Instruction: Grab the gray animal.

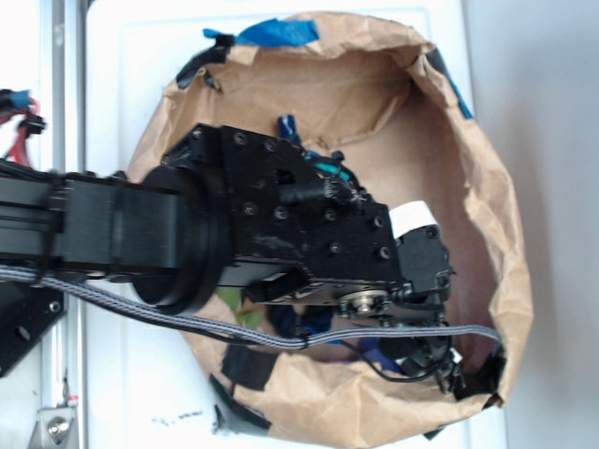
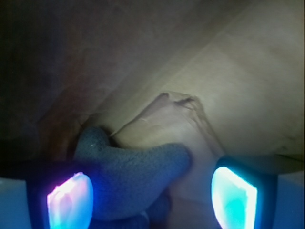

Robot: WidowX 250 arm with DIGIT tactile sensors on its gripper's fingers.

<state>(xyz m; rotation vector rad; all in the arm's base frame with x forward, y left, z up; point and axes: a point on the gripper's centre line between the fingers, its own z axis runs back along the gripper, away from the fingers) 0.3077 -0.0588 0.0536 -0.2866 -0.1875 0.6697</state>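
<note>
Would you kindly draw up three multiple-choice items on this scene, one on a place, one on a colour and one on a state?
1. Where does the gray animal lie in the wrist view?
A. Between the glowing fingers
B. Outside the paper bag
C. On top of the arm

2. What colour is the tape at the top rim of the paper bag?
A. Red
B. Blue
C. Yellow

3. How does the gripper stand?
A. Shut on the toy
B. Open, fingers apart
C. Out of view

Answers: 1 A, the toy sits between the two fingers; 2 B, the strip is blue; 3 B, a wide gap separates the fingers.
</note>
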